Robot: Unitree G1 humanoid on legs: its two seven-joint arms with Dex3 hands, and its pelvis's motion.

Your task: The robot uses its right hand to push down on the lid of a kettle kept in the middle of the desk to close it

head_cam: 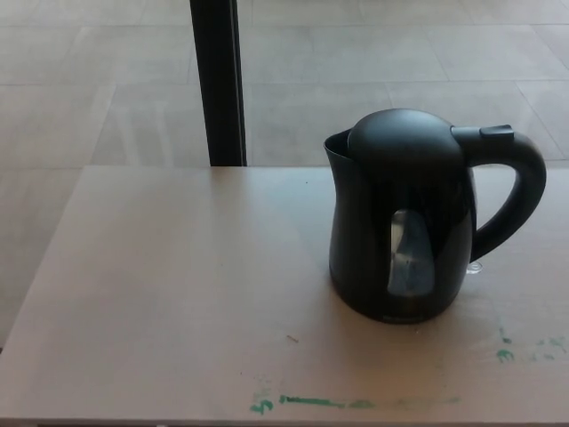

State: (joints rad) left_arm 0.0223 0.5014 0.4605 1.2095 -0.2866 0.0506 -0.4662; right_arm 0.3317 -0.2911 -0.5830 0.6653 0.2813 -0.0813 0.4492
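Upright, a glossy black kettle (404,222), domed lid (404,138) down, stands on the matte desk (178,294); no robot hand shows.

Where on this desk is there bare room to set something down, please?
The widest free patch lies left of the kettle, out to the desk's left edge. The front strip is bare apart from green marks. Right of the kettle, its handle crowds the space.

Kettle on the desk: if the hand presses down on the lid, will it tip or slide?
Probably stays put: the kettle stands upright on a wide base on the flat desk. A straight-down press on the domed lid should be stable; an off-centre push toward the handle might rock it. The smooth shell looks slippery.
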